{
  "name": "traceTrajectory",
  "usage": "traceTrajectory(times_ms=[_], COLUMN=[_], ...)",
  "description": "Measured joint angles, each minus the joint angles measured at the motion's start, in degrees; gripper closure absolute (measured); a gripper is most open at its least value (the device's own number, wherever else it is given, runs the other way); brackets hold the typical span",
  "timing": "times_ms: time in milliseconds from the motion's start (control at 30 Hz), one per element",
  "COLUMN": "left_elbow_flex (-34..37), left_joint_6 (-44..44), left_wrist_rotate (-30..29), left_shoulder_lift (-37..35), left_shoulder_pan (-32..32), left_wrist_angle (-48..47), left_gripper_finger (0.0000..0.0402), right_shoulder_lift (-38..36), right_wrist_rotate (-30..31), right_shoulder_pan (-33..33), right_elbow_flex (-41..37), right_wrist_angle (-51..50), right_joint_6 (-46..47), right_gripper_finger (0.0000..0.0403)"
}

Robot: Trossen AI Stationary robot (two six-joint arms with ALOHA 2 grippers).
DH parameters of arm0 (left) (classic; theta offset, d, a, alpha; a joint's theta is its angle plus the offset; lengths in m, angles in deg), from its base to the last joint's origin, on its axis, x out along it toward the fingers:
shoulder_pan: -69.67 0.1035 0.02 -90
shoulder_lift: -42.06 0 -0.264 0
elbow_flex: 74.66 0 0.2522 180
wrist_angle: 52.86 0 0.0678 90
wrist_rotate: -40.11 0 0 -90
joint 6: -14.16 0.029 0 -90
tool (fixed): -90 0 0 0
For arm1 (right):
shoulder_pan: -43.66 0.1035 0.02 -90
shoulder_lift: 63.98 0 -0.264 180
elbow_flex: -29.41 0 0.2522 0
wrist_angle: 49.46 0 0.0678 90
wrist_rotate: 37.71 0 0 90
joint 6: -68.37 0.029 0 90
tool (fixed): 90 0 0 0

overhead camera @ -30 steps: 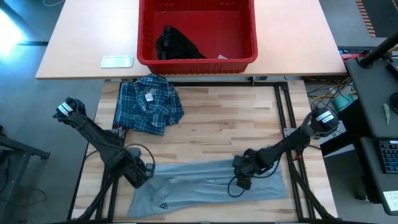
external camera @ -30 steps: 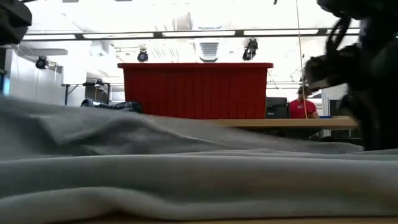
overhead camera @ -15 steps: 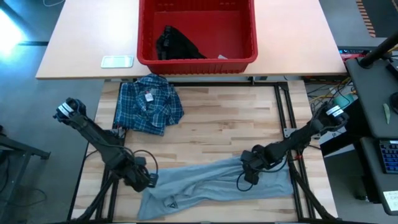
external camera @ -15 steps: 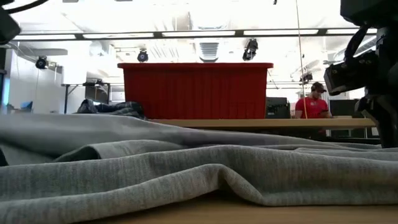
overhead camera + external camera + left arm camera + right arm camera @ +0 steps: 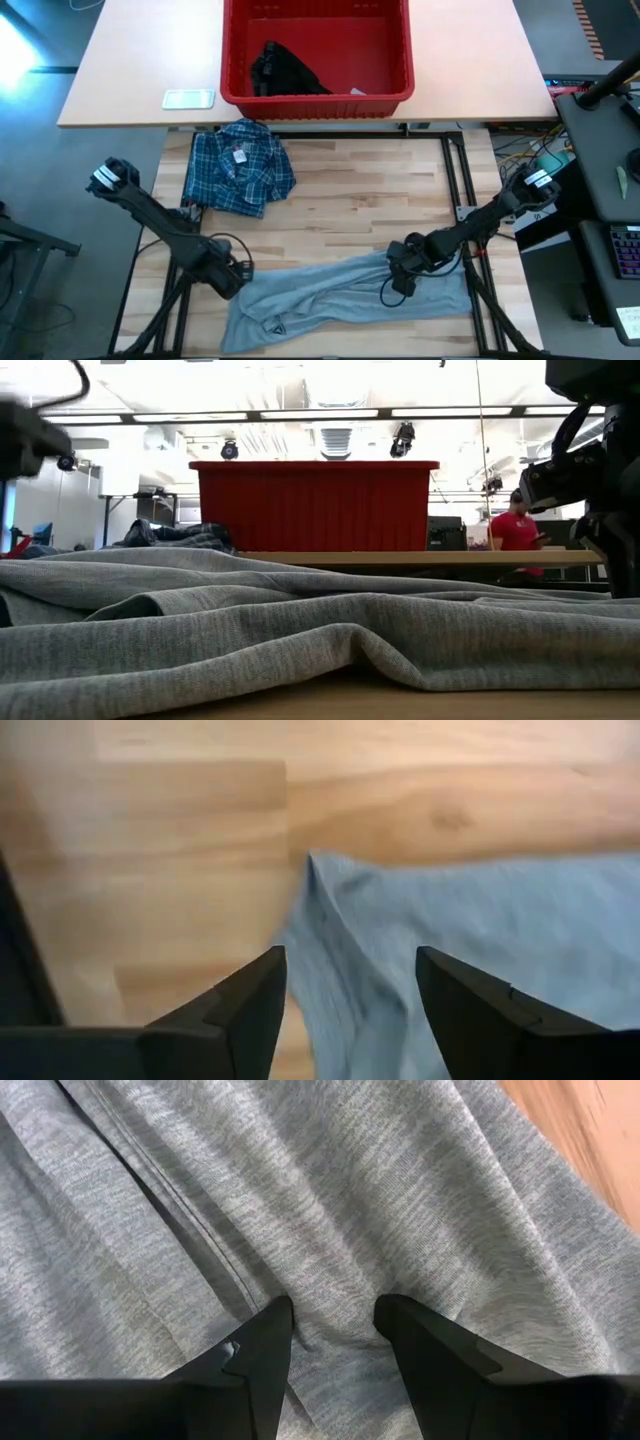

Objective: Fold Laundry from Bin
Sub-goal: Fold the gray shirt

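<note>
Left wrist view: the left gripper (image 5: 345,1010) is half open and closing, empty, coming down to the grey T-shirt (image 5: 340,295)'s left end, which is now lying released on the near table. The right gripper (image 5: 335,1342) is pressing into cloth, parted. Flattening is continuing.

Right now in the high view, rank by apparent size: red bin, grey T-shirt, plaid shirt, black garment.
1. Red rectangular plastic bin
2. Light grey T-shirt, spread out, only slightly smaller than the bin
3. Blue-and-white plaid shirt, bunched
4. Small black garment, inside the bin
</note>
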Motion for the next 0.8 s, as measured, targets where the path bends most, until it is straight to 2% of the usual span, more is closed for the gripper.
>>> traceTrajectory(times_ms=[100,300,400,467,567,633,700,800], left_elbow_flex=[2.1,5.6,5.7,4.1,-2.4,-6.6,-9.0,-8.0], left_joint_6=[0.0,-0.2,1.5,2.2,1.7,2.0,5.0,8.7], left_wrist_rotate=[0.4,8.3,9.1,8.5,2.9,-5.5,-14.0,-17.8], left_shoulder_lift=[2.6,6.6,6.7,5.5,1.9,0.8,0.5,3.0], left_shoulder_pan=[0.6,0.5,0.5,0.5,0.4,-0.2,-0.6,0.1], left_wrist_angle=[0.6,-1.2,-0.8,-5.4,-14.9,-19.9,-18.3,-11.3], left_gripper_finger=[0.021,0.0246,0.0262,0.0272,0.0286,0.0294,0.0301,0.0311], right_shoulder_lift=[0.0,0.0,0.0,-0.7,-2.3,-3.9,-5.7,-8.0], right_wrist_rotate=[0.1,0.0,0.0,0.0,0.3,0.3,0.3,0.1], right_shoulder_pan=[0.0,0.0,0.0,0.0,0.0,-0.1,-0.1,-0.1], right_elbow_flex=[0.0,0.0,0.2,0.3,0.4,0.7,1.4,2.9], right_wrist_angle=[0.1,0.1,-0.2,-0.5,-0.9,-1.3,-1.2,-2.1], right_joint_6=[1.0,2.4,3.0,3.6,4.0,4.0,4.0,3.1], right_gripper_finger=[0.0239,0.0239,0.0239,0.0239,0.0239,0.0239,0.0239,0.0239])
